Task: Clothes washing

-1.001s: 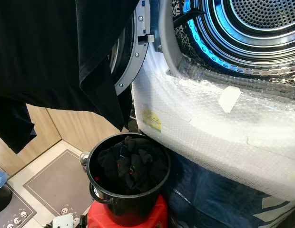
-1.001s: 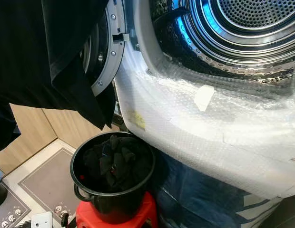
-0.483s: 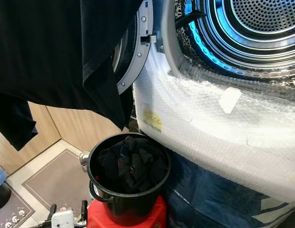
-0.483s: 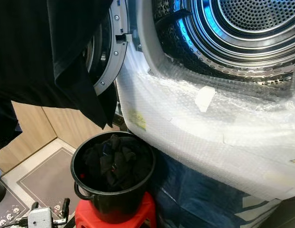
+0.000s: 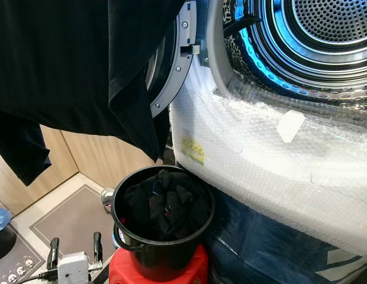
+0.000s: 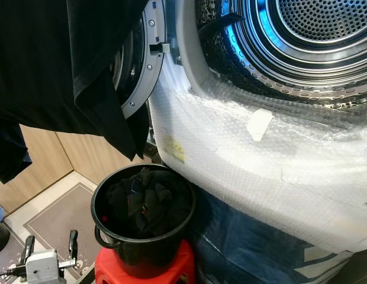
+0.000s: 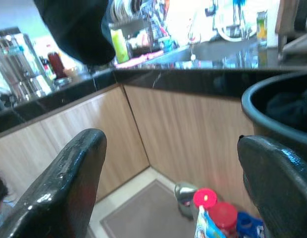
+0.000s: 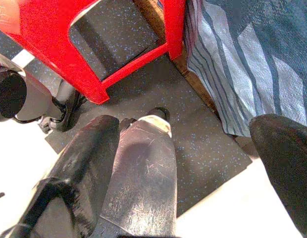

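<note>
**Dark laundry waits in the bucket below the open drum**

Below the washing machine's open drum [image 5: 325,41], a black bucket [image 5: 163,251] full of dark clothes [image 5: 166,204] stands on a red stool [image 6: 142,272], touching the bubble-wrapped machine front [image 5: 260,160]. A black garment [image 5: 71,65] hangs across the upper left, over the open door [image 5: 174,65]. Low beside the bucket, the left end effector [image 5: 74,251] has its fingers spread and empty. The right end effector [image 8: 188,163] hangs near the floor, fingers apart, by the stool's legs.
</note>
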Tool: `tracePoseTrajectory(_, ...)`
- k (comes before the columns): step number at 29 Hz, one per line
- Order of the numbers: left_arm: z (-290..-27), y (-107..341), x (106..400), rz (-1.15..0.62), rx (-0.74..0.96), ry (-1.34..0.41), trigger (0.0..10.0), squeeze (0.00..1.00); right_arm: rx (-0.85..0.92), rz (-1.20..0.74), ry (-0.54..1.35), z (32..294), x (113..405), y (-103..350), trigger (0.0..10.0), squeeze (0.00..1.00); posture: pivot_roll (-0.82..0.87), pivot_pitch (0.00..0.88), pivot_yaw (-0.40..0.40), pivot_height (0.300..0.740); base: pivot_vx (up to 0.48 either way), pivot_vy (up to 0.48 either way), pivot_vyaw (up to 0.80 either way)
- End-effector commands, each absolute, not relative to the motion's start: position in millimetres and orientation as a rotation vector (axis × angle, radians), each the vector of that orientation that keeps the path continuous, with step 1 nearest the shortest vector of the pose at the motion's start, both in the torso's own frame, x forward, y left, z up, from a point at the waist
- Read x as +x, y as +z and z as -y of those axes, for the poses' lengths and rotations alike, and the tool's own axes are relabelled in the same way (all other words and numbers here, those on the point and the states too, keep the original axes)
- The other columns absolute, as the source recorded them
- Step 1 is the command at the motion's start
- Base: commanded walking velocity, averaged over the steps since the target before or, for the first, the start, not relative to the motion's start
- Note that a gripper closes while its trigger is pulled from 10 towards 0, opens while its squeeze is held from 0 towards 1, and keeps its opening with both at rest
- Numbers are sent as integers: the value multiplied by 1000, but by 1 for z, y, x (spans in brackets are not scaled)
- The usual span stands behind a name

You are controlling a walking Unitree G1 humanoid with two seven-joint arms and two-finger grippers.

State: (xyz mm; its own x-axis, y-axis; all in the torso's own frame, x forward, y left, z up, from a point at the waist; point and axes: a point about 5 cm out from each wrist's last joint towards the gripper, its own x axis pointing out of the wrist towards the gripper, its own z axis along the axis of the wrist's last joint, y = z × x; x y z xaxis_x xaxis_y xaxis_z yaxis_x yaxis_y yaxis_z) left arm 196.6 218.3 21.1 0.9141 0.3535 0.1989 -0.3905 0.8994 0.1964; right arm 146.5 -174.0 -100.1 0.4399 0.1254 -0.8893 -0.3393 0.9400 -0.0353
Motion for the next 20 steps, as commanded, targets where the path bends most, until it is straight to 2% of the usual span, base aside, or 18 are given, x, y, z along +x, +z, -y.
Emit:
tracePoseTrajectory(1, -223, 28, 202, 182, 231, 394, 10000, 0, -220, -1084, 294, 173, 146, -100, 10000, 0, 77, 0, -6, 740, 0, 0, 0)
tracePoseTrajectory(8, -213, 46, 225, 235, 149, 315, 10000, 0, -213, -1081, 284, 174, 148, -100, 10000, 0, 68, 0, -3, 740, 0, 0, 0)
tracePoseTrajectory(16, -191, 58, 269, 150, -16, 34, 10000, 0, -206, -1077, 267, 175, 150, -99, 10000, 0, 50, 0, 4, 740, 0, 0, 0)
tracePoseTrajectory(20, -178, 57, 276, 103, -30, -96, 10000, 0, -195, -1077, 250, 175, 149, -99, 10000, 0, 35, 0, 13, 740, 0, 0, 0)
